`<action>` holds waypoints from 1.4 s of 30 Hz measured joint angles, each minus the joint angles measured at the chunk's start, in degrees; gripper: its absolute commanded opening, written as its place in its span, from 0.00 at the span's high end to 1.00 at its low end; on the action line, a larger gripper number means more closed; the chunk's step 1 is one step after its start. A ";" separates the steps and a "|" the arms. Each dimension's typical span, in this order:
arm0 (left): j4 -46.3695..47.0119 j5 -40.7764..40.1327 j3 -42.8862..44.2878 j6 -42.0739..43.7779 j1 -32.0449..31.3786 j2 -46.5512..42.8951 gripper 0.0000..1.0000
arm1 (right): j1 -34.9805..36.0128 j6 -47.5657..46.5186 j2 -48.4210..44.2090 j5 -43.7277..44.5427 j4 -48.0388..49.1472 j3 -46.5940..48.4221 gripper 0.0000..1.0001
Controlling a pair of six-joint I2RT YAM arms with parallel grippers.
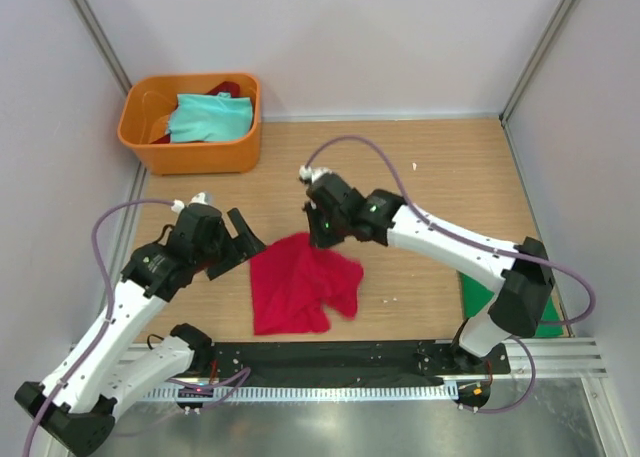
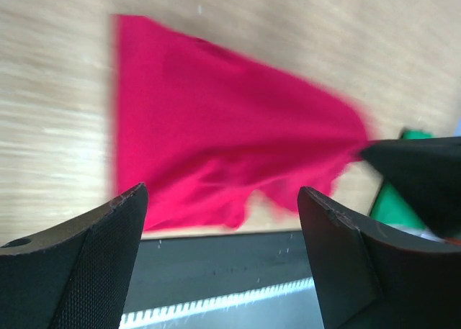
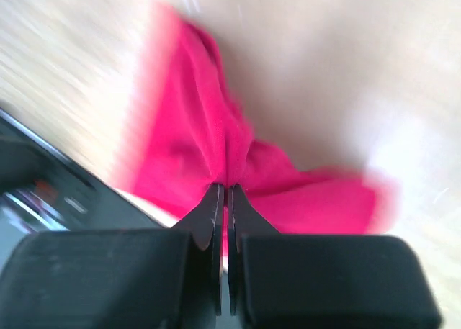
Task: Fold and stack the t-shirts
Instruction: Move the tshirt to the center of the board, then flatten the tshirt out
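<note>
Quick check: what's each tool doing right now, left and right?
Left tool: open, holding nothing.
Right tool: closed on the red t-shirt.

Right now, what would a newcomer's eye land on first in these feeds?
The bright red t-shirt lies crumpled mid-table, and the right arm's fingers are shut on its far edge. The left arm's fingers stand wide open just left of it, holding nothing. Next comes the orange tub in the far-left corner with a teal t-shirt inside, and a green t-shirt by the right arm's base.
</note>
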 measured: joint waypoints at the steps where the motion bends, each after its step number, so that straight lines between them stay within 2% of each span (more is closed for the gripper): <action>1: -0.48 -1.22 0.79 -0.02 0.00 -0.79 0.14 | 0.00 -0.96 0.00 2.19 -1.55 5.79 0.99; 5: -1.51 -6.73 3.26 -0.04 0.00 -6.21 0.13 | 0.07 -2.45 -0.83 7.06 -4.46 25.94 0.99; 7: -1.53 -9.18 4.35 0.00 0.00 -8.33 0.12 | 0.74 -2.43 -3.50 8.96 -4.11 29.70 0.99; 9: -1.66 -11.41 5.53 0.17 0.00 -10.67 0.12 | 1.57 -2.23 -8.33 9.70 -2.56 27.71 0.99; 12: -1.77 -13.35 6.34 0.79 0.00 -11.89 0.09 | 2.38 -1.18 -16.22 7.87 -0.13 17.14 0.99; 13: -1.99 -13.62 6.34 0.85 0.00 -11.85 0.05 | 2.40 -0.57 -17.77 6.84 -0.02 13.90 0.98; 14: -2.43 -13.68 6.32 0.96 0.00 -11.61 0.03 | 2.43 0.46 -19.74 5.22 1.88 8.63 0.94; 15: -2.82 -13.68 6.29 0.96 0.00 -11.32 0.01 | 2.45 1.84 -21.35 3.34 3.19 3.10 0.73; 17: -3.41 -13.62 6.12 0.94 0.00 -10.86 0.00 | 2.45 5.07 -23.02 0.74 5.46 -9.14 0.49; 21: -3.34 -12.68 3.87 1.01 0.00 -10.34 0.00 | 1.18 9.31 -24.44 0.22 4.07 -30.14 0.46; 24: -1.66 -9.51 1.14 1.53 0.00 -8.20 0.14 | -3.54 11.15 -27.82 0.48 -0.20 -35.65 0.44; 25: -0.44 -7.91 0.17 2.14 0.00 -6.47 0.19 | -5.51 11.45 -29.03 0.46 -0.39 -35.67 0.44; 28: 3.56 -3.34 -0.66 4.00 0.00 1.22 0.23 | -12.59 11.32 -30.51 0.00 0.83 -33.16 0.44; 32: 10.84 4.96 1.68 7.91 -0.11 18.10 0.29 | -19.19 9.38 -22.23 -3.37 2.71 -26.56 0.44; 36: 16.33 11.54 7.34 11.61 -1.44 35.67 0.39 | -19.85 6.95 -10.71 -8.52 6.08 -21.57 0.44; 40: 21.57 15.28 9.97 12.98 -2.36 46.01 0.40 | -19.82 5.29 -3.19 -12.46 8.07 -19.67 0.47; 42: 23.04 16.26 10.29 13.03 -2.40 49.09 0.37 | -19.82 4.66 -1.62 -13.18 8.09 -19.10 0.51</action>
